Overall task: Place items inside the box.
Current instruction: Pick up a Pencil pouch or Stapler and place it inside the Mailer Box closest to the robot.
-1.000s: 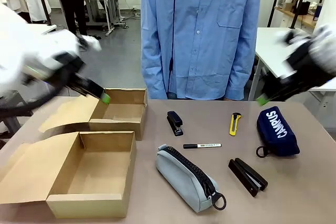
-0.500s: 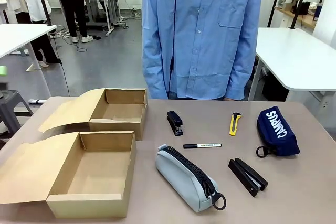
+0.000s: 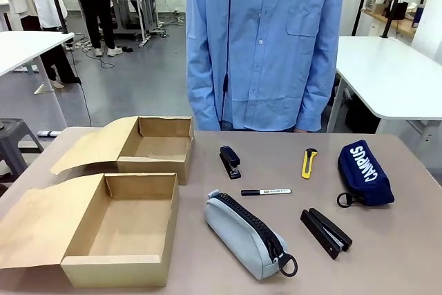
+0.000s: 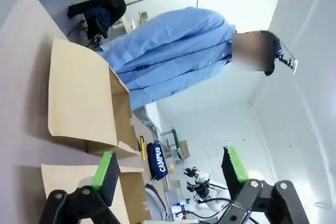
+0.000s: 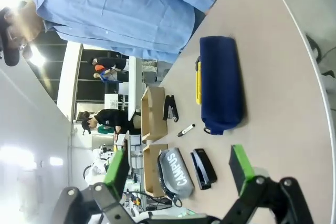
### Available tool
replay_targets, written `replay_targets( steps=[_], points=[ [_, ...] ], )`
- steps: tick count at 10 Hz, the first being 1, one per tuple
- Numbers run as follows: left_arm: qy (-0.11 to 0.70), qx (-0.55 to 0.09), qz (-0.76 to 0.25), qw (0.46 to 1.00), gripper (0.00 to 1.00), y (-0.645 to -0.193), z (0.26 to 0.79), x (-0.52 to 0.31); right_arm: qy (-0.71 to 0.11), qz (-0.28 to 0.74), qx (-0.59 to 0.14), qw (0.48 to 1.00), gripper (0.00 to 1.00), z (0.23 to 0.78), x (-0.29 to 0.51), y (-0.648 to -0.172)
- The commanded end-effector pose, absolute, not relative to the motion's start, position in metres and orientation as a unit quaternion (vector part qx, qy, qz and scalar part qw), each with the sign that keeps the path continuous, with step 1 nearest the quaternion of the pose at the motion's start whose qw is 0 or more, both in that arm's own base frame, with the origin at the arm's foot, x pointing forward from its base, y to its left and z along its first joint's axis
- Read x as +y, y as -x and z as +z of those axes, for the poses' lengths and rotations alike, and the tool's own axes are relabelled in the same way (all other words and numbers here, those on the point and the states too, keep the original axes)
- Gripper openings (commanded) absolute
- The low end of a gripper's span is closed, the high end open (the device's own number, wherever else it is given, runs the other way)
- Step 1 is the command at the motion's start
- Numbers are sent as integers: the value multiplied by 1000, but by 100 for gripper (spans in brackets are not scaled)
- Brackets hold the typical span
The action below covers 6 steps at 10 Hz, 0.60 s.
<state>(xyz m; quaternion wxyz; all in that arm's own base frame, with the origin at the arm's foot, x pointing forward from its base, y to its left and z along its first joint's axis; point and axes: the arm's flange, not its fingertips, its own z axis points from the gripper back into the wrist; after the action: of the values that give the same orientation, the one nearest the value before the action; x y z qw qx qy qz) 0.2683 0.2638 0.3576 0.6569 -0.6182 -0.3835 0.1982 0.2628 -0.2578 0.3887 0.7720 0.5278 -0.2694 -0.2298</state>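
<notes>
Change: both arms are drawing back from over the table, where they were sweeping a second ago; the desk things are lying just where they were.
Left gripper [image 4: 170, 174]: its green-padded fingers are standing wide apart, holding nothing.
Right gripper [image 5: 178, 174]: its fingers are likewise standing wide apart, gripping nothing.
Grey pouch [image 5: 176, 174]: it is lying on the table [image 3: 387, 253] well ahead of the right gripper, showing in the gap between its fingers, outside both boxes.
Staplers: one stapler [image 5: 203, 168] is lying just beside the grey pouch in that same gap; the other stapler [image 5: 170, 108] is lying farther out from the right gripper, near the far box [image 3: 155, 167].
Marker [image 5: 185, 129]: it is lying ahead of the right gripper, between the two staplers.
Navy pouch [image 5: 220, 85]: it is lying ahead of the right gripper, with a yellow utility knife [image 5: 198, 85] just beyond it.
Boxes: the near box [image 3: 117, 271] and the far box are standing open side by side, their cardboard lying ahead of the left gripper.
Person [image 3: 266, 46]: standing in a blue shirt at the far side, well beyond both grippers.
</notes>
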Motion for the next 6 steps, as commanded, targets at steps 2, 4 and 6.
replay_targets(
  steps=[2, 4, 6],
  points=[
    [600, -372, 158, 690, 100, -261, 375, 261, -513, -217, -275, 784, 100, 410, -260, -251],
    [600, -372, 158, 690, 100, -261, 375, 261, -513, -217, -275, 784, 100, 410, -260, -251],
    [600, -372, 158, 690, 100, -261, 375, 261, -513, -217, -275, 784, 100, 410, -260, -251]
  ],
)
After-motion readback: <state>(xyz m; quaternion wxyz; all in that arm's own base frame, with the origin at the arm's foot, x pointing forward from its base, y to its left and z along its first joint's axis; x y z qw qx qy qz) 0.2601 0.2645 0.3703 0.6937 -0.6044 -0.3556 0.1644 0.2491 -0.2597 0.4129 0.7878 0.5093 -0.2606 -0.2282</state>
